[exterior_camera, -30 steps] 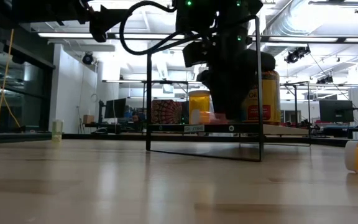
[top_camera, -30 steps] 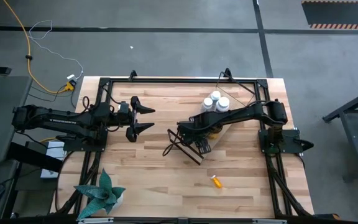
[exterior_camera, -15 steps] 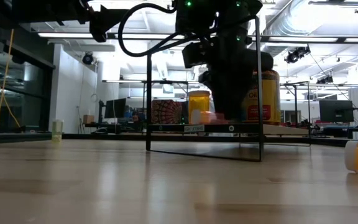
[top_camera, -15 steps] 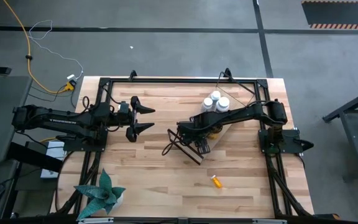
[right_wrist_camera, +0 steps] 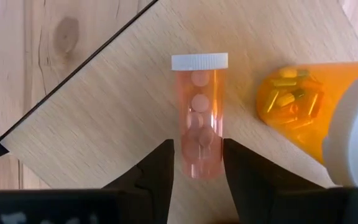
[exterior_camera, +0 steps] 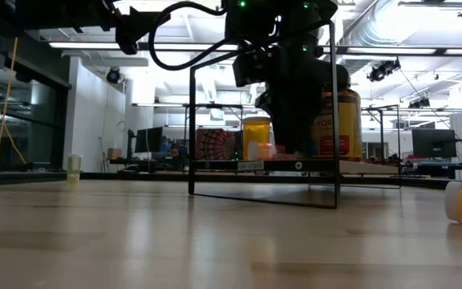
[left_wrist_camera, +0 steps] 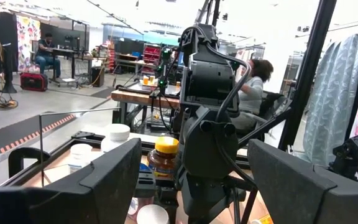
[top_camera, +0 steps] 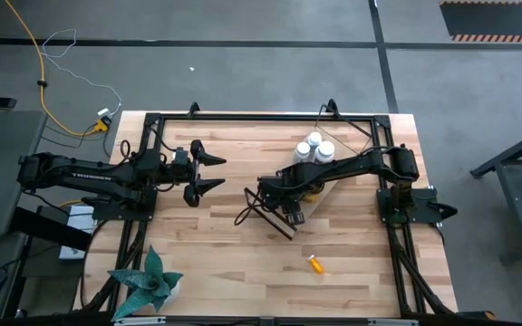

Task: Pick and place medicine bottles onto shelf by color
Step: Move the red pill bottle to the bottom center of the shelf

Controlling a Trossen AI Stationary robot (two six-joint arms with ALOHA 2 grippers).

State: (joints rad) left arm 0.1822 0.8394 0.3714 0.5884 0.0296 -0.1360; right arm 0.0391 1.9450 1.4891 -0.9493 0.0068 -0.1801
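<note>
A small orange vial with a white cap lies on its side on the shelf's light wooden board; it also shows in the low view. My right gripper points down over it, slightly open. Its fingers stand on either side of the vial's bottom end, with a thin gap on each side. A bigger orange bottle with a white cap stands beside it. An amber bottle with a yellow cap stands on the shelf. My left gripper is open and empty over the table's left half.
Several white bottles stand on the shelf toward the far edge. Another small orange vial lies on the table near the front right. The shelf's black wire frame sticks out toward the left. A potted plant stands at the front left.
My right gripper has stayed nearly in place above the shelf. The small orange vial stays lying on the board.
</note>
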